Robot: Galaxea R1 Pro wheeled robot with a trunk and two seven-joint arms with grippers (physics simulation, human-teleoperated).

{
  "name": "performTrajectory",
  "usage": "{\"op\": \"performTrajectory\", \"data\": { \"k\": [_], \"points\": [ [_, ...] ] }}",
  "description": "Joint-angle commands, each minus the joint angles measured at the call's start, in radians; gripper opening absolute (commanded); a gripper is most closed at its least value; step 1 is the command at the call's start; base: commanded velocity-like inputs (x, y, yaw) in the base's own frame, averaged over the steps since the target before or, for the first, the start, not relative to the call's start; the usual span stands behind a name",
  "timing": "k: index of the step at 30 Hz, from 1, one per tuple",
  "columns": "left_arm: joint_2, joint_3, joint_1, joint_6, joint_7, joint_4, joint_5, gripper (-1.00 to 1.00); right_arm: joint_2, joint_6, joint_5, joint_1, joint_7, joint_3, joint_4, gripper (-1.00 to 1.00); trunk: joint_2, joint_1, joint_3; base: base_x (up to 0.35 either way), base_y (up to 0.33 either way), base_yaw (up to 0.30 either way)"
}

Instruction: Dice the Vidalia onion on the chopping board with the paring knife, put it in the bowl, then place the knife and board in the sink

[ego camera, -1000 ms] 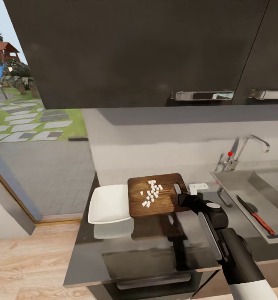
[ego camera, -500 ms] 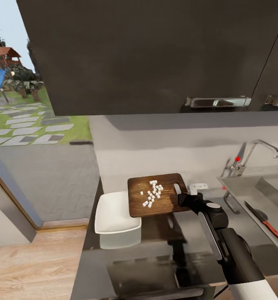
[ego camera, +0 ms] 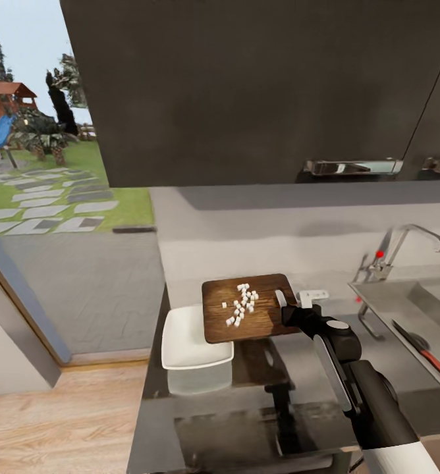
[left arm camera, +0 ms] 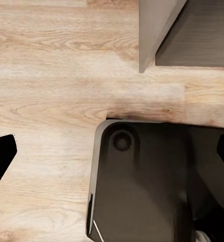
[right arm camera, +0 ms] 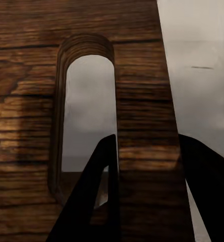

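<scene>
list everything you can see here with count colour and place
chopping board: 1, brown wood, held level above the countertop, its left edge over the bowl
diced onion: a small pile, white, on the board
bowl: 1, white, on the countertop left of the board
countertop: 1, glossy dark grey, under the board
sink: 1, matt grey, at the right
paring knife: 1, dark blade and red handle, lying in the sink
tap: 1, chrome with a red dot, behind the sink
upper cabinets: black, above the backsplash
floor: light wood
right claw: 1, black, shut on the board's edge beside its handle slot
left claw: black fingertips spread over the floor
</scene>
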Motion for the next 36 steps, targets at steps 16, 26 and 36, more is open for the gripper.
{"op": "performTrajectory", "data": {
  "k": [16,26,36],
  "points": [
    [0.000,0.003,0.000,0.001,-0.011,0.002,0.011,1.00,0.001,0.004,-0.008,-0.001,-0.004,0.002,-0.001,-1.00,-0.002,0.000,0.023,-0.031,0.088,0.000],
    [0.000,0.003,0.000,0.001,-0.011,0.002,0.011,1.00,0.001,0.004,-0.008,-0.001,-0.004,0.003,-0.001,-1.00,-0.002,0.000,0.039,0.101,0.076,0.000],
    [0.000,0.003,0.000,0.001,-0.011,0.002,0.011,1.00,0.002,0.004,-0.008,-0.001,-0.004,0.003,-0.001,-1.00,-0.002,0.000,0.055,0.001,0.081,0.000]
  ]
}}
